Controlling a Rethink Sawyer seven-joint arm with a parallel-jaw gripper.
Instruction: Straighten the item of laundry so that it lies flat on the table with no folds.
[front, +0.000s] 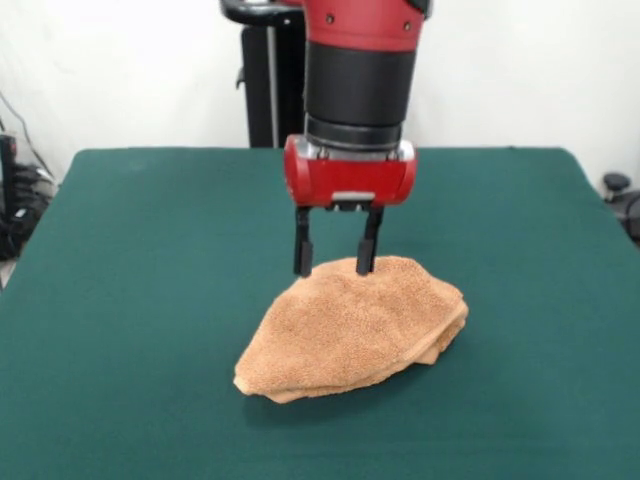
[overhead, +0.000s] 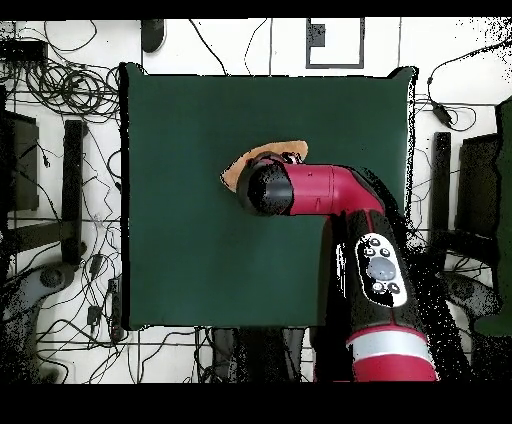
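The orange-tan towel (front: 355, 328) lies folded over in several layers in a rounded heap near the middle of the dark green table (front: 140, 260). No stripes or tag show. My gripper (front: 337, 268) hangs straight down over the heap's far top edge, open, its two black fingers (front: 303, 250) spread apart with tips a little above the towel and nothing between them. In the overhead view the arm's head covers most of the towel (overhead: 262, 156); only its far edge shows, and the gripper itself is hidden.
The robot's black pedestal (front: 268, 80) stands behind the table's far edge. Cables and equipment (overhead: 60, 180) lie on the floor around the table. Green cloth extends on all sides of the towel.
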